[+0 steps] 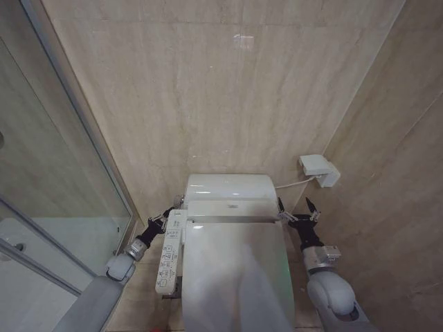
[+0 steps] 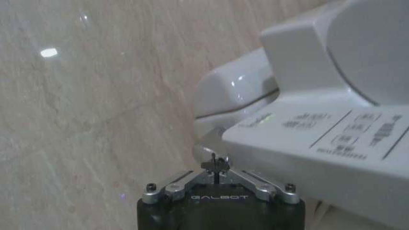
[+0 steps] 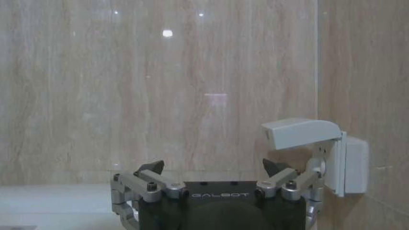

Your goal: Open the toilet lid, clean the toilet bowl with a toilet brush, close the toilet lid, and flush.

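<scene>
The toilet lid point(image 1: 235, 266) lies shut, glossy white, low in the middle of the head view, and it hides the toilet bowl. The long white button panel point(image 1: 169, 257) runs along its left side. My left gripper point(image 1: 165, 216) sits by the panel's rear end, fingers shut on nothing; in the left wrist view the left gripper point(image 2: 215, 163) points at the silver flush lever on the side of the tank, with the panel to the right. My right gripper point(image 1: 296, 206) hovers open at the lid's right rear corner; the right wrist view has the right gripper point(image 3: 214, 167) facing the wall. The toilet brush is out of view.
The white rear unit point(image 1: 228, 188) stands against the beige tiled wall. A white wall box point(image 1: 320, 170) with a cable hangs just beyond my right gripper, the same box point(image 3: 319, 148) close by its finger. A glass shower screen point(image 1: 62, 207) and white tray point(image 1: 69, 238) close off the left.
</scene>
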Controlling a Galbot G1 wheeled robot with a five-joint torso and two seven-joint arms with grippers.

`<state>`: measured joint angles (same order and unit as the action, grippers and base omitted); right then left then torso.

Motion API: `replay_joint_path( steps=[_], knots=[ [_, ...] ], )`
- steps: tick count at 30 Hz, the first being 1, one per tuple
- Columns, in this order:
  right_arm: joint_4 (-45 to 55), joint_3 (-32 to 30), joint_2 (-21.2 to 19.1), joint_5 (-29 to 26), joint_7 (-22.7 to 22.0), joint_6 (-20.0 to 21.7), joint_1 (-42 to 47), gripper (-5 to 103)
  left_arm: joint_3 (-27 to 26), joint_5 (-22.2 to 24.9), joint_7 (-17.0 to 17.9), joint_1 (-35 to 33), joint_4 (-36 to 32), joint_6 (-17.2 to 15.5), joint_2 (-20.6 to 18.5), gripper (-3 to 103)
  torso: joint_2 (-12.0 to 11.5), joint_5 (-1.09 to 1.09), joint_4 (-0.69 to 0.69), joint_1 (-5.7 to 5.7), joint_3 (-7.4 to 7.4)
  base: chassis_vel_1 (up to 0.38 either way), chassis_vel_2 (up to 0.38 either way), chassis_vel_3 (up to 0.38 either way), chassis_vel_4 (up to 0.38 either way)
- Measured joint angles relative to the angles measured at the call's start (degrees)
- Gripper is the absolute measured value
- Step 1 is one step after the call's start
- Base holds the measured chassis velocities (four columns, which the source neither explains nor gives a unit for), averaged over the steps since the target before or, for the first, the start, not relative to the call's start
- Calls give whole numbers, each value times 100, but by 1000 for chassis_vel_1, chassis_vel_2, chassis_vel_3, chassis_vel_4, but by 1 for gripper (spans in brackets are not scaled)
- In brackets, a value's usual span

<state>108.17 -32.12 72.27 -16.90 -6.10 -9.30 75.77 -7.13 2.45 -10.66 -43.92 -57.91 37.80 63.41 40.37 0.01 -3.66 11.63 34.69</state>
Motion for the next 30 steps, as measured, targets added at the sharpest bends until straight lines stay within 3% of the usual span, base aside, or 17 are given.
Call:
replay_joint_path(
  steps=[12,18,23,30],
  knots=[
    [0,0,0,0,0,0,0,100,166,-5,33,353,365,-7,175,0,-1,-1,1,1,1,0,0,0,0],
    [0,0,0,0,0,0,0,100,-53,-111,480,14,-11,-407,143,0,0,-4,-5,0,0,0,0,0,0],
    [0,0,0,0,0,0,0,100,-215,-274,872,-92,-281,-683,-68,0,0,-1,0,0,0,0,0,0,0],
    [0,0,0,0,0,0,0,100,-101,-238,735,43,-388,-499,-195,0,0,-1,-2,0,0,0,0,0,0]
  ],
)
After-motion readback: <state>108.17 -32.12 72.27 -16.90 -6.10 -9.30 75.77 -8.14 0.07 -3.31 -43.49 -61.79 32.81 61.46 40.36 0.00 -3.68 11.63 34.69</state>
